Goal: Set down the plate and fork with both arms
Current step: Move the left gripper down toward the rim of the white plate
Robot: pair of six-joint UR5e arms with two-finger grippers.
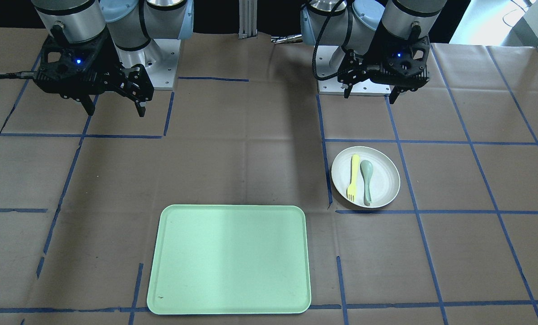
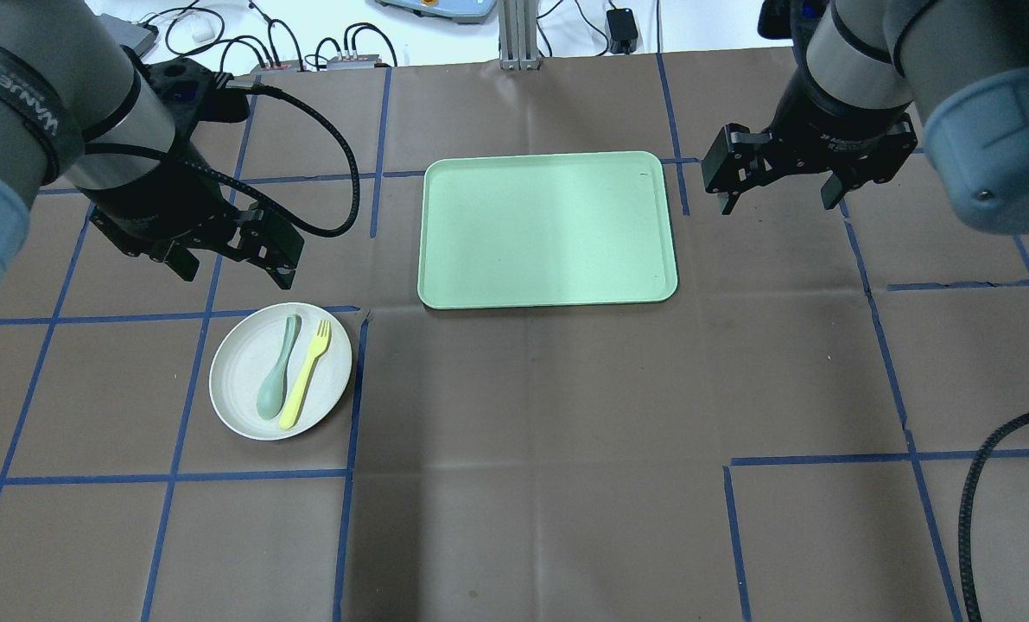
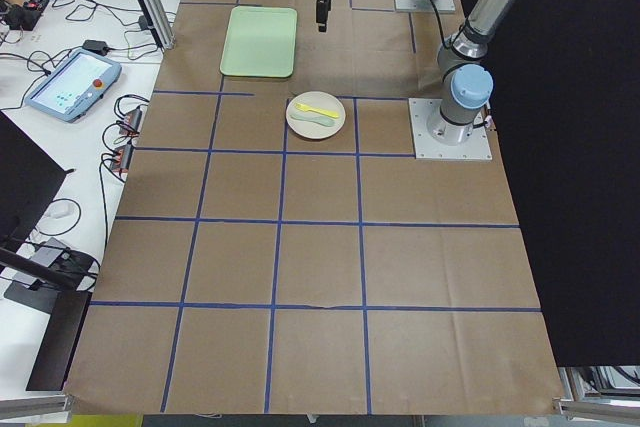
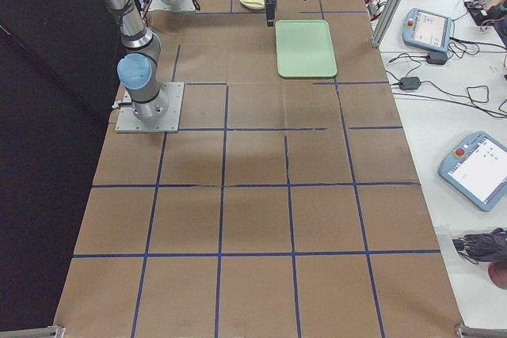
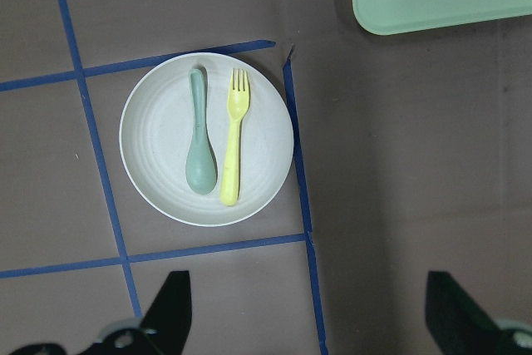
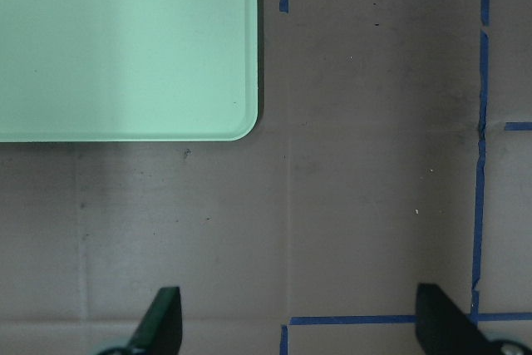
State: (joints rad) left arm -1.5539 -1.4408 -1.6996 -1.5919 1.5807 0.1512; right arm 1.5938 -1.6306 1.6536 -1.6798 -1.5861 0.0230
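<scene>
The off-white plate [image 2: 238,380] lies on the brown table on the robot's left side. The pale yellow fork [image 2: 307,376] and a grey-green spoon [image 2: 276,371] lie side by side in it. My left gripper [image 2: 238,275] is open and empty, hanging above the table near the plate. The left wrist view shows the plate [image 5: 158,147] and fork [image 5: 233,147] ahead of its open fingers [image 5: 170,309]. My right gripper [image 2: 777,205] is open and empty, hanging to the right of the tray. The plate also shows in the front view [image 1: 384,180].
A rectangular pale green tray [image 2: 549,229] lies at the middle of the table's far side, with nothing on it. Its corner shows in the right wrist view [image 6: 125,39]. Blue tape lines cross the brown paper cover. The arm bases stand at the robot's edge.
</scene>
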